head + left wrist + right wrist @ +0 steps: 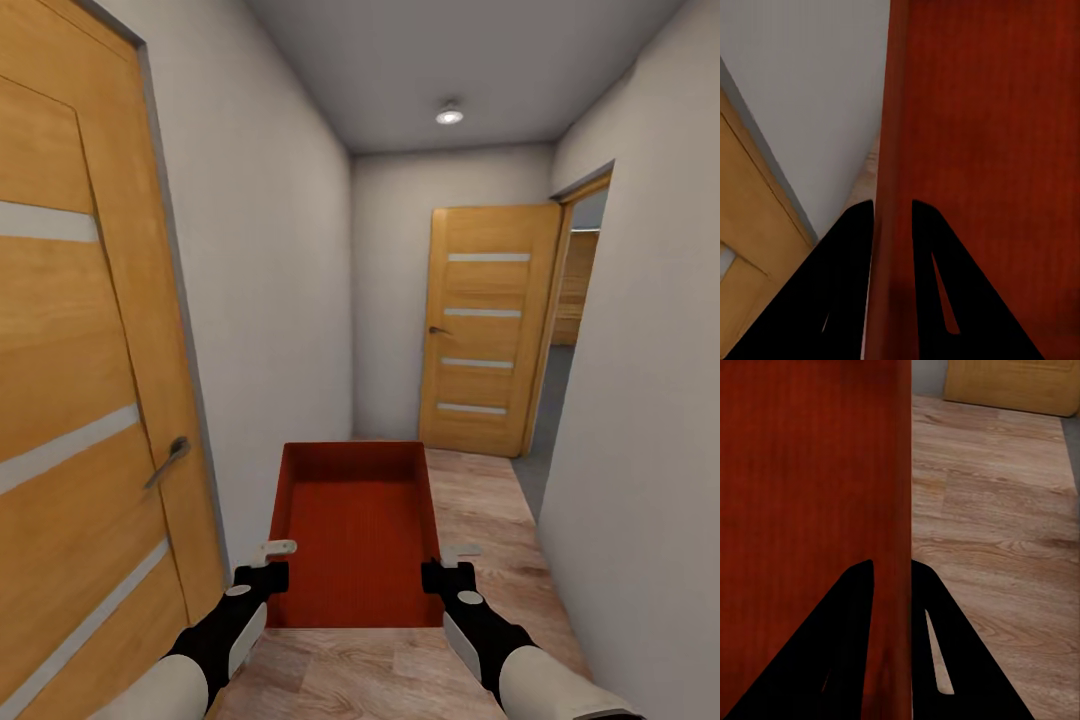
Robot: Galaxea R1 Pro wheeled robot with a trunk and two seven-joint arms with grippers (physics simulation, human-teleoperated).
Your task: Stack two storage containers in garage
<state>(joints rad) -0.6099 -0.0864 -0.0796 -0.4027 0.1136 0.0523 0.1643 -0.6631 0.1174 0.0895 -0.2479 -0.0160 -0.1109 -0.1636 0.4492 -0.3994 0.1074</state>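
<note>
Item: storage container (355, 530), orange-red plastic, rectangular, lidless, low walls, finely ribbed bottom. I hold it level above the wood-plank floor (490, 520). My left claw (268, 563) pinches its left wall, my right claw (447, 565) pinches its right wall. Beyond: white corridor walls, an orange-wood door (488, 330) with four glass slits standing open.
</note>
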